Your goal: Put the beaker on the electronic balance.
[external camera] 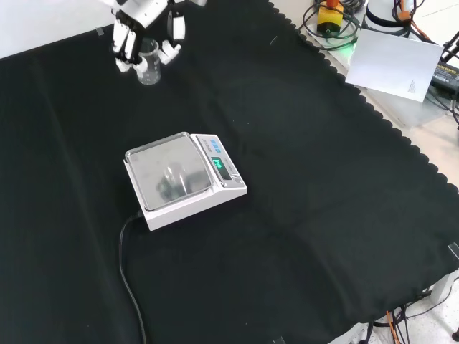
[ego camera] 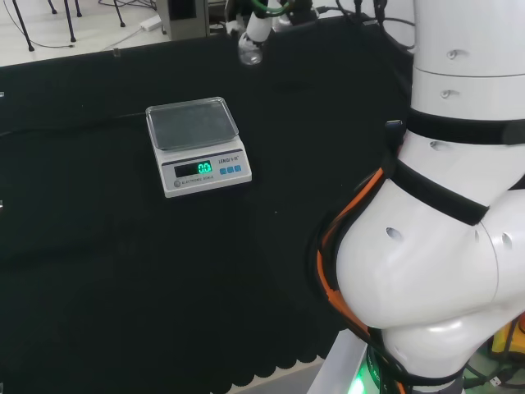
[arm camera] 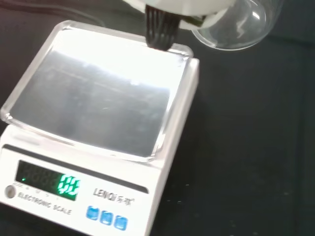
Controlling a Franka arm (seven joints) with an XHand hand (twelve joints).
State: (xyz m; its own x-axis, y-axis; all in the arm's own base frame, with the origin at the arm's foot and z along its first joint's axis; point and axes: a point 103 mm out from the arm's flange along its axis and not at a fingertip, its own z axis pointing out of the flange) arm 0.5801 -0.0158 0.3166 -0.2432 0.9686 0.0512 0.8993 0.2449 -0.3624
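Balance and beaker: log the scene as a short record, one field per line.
hand: curled round the beaker, at the far top left of the front view
beaker: clear glass, held upright, away from the balance; contents cannot be told
balance: white, on the black cloth, display lit green
pan: bare, nothing on it
cable: black, runs from the balance toward the front view's bottom edge
task state: beaker not yet on the balance

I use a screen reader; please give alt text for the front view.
The hand, fingers curled round a clear beaker, is at the top left. The electronic balance sits mid-cloth with its pan bare.
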